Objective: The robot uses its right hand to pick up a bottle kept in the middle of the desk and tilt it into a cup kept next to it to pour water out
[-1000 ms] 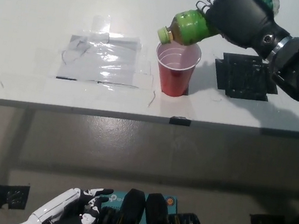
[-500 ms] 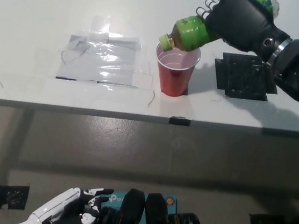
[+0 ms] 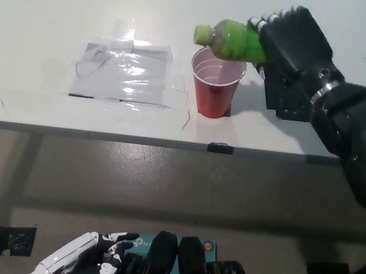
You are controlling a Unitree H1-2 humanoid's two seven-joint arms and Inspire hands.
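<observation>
— What has changed over the last second?

— The green bottle (image 3: 230,39) has levelled out. A second ago its capped neck dipped toward the mouth of the red cup (image 3: 215,84); now it lies almost flat above the rim, cap pointing to picture left. The black right hand (image 3: 290,44) has also dropped lower in the frame and turned, so its forearm now runs down toward the bottom right corner.

— Take it from the left, then.

— At the lower left, below the desk edge, the white left hand (image 3: 78,265) rests low beside the robot's body, holding nothing; whether its fingers are spread or curled is hard to judge from this angle. On the white desk (image 3: 43,13) a patch of clear tape (image 3: 123,73) glints well to the left of the cup.

— And the cup?

— It stands upright near the front edge of the desk, open mouth up, pale inside. The bottle hovers just over its far rim, apparently not touching it.

— The right hand?

— Clamped around the bottle's body, fingers wrapped over the far end so only the neck half shows. Beneath the wrist a dark square mat (image 3: 291,98) lies on the desk just right of the cup, partly covered by the arm.
</observation>
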